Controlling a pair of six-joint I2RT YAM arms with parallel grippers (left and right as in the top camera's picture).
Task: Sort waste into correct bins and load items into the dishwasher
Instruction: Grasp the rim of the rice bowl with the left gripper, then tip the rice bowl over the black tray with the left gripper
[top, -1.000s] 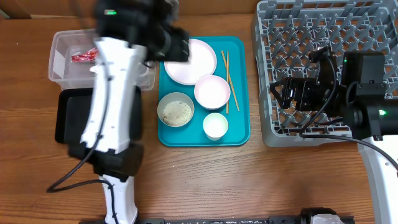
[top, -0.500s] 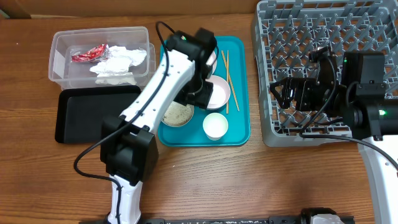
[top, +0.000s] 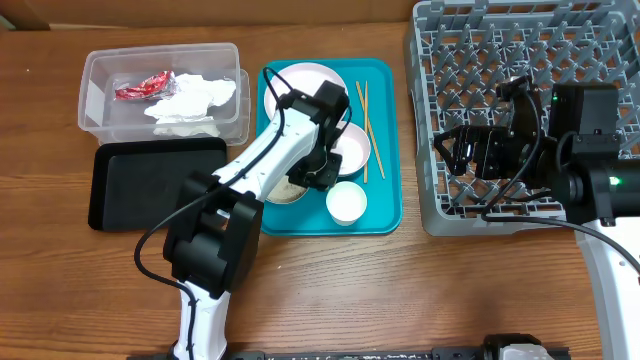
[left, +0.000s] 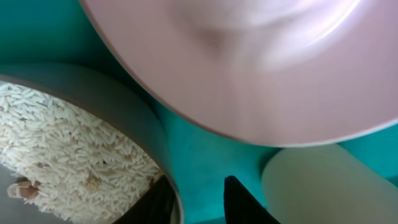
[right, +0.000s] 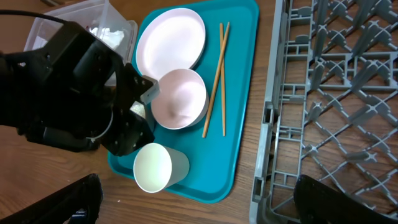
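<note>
My left gripper (top: 318, 176) is open low over the teal tray (top: 386, 200). In the left wrist view its fingers (left: 198, 200) straddle the rim of the bowl of loose white rice (left: 62, 143), one finger inside and one outside. The empty white bowl (top: 352, 146), the cup (top: 346, 203), the plate (top: 300, 82) and the chopsticks (top: 366, 120) lie on the same tray. The red wrapper (top: 140, 88) and the napkins (top: 190, 100) lie in the clear tub (top: 95, 62). My right gripper (top: 470, 150) is open and empty over the left edge of the dish rack (top: 520, 60).
The black tray (top: 150, 185) lies in front of the clear tub with nothing in it. The left arm (right: 74, 93) crosses the tray's left side and hides most of the rice bowl from above. The cup (right: 155, 168) stands close to the left fingers.
My left arm has come down over the teal tray to the rice bowl's rim. The right arm has not moved.
</note>
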